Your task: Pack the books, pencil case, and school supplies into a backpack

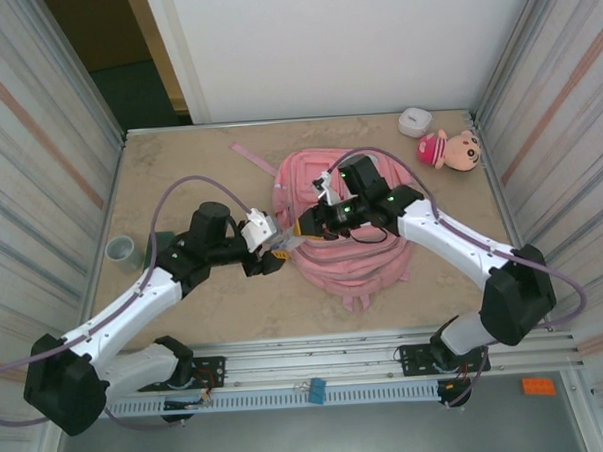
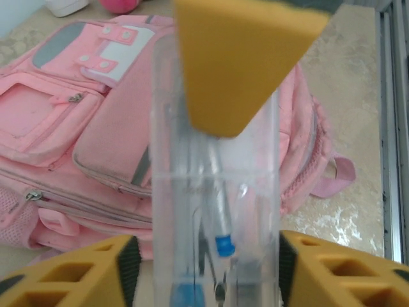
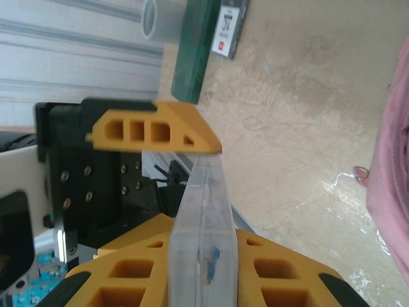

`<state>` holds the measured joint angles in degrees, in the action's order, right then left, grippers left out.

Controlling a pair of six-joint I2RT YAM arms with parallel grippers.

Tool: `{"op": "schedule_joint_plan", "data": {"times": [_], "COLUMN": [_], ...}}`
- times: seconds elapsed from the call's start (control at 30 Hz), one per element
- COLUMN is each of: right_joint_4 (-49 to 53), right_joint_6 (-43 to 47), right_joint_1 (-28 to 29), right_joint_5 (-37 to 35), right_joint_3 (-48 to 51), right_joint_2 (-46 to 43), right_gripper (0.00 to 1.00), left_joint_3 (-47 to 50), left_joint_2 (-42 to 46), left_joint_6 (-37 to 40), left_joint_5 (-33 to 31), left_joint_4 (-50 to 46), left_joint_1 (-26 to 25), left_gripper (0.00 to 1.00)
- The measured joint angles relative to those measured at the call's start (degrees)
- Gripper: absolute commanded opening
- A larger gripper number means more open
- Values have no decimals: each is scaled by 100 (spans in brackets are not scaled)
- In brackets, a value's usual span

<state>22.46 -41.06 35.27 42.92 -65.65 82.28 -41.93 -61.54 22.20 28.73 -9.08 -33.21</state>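
A clear plastic pencil case (image 1: 286, 239) with blue-capped pens inside hangs between my two grippers, just left of the pink backpack (image 1: 355, 256). My right gripper (image 3: 203, 238) is shut on the broad faces of the pencil case (image 3: 203, 211). In the left wrist view my left gripper (image 2: 204, 259) stands open around the pencil case (image 2: 217, 192), with a slim gap at its left finger. The right gripper's yellow finger (image 2: 243, 57) presses the case's far end. The backpack (image 2: 96, 134) lies flat behind, pockets up. Its edge (image 3: 393, 160) shows at the right. No book is clearly in view.
A grey cup (image 1: 120, 252) stands at the left edge. A plush doll (image 1: 450, 149) and a small white box (image 1: 414, 121) sit at the back right. A dark green flat thing (image 3: 195, 51) and a barcode-labelled item (image 3: 230, 29) lie near the cup (image 3: 153, 19).
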Motion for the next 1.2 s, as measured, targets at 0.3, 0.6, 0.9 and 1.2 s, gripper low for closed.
{"op": "schedule_joint_plan", "data": {"times": [0.3, 0.6, 0.9, 1.2], "right_joint_4": [-208, 101, 586, 833], "right_joint_6": [-378, -483, -461, -343], "right_joint_1": [-1633, -3152, -3707, -3985], "right_joint_5": [-136, -101, 83, 173], "right_joint_3": [1228, 1746, 1991, 1991], "right_joint_2": [-1622, -2962, -3241, -3445], "right_gripper": [5, 5, 5, 3], "left_joint_3": [-498, -1257, -1641, -1674], "left_joint_2": [-955, -2448, -3283, -3453], "left_joint_6": [745, 1285, 1705, 1735], "left_joint_5": [-640, -1178, -1456, -1718], "left_joint_4": [116, 472, 542, 634], "left_joint_1": [-739, -1021, -1209, -1305], "left_gripper": [81, 85, 82, 0]}}
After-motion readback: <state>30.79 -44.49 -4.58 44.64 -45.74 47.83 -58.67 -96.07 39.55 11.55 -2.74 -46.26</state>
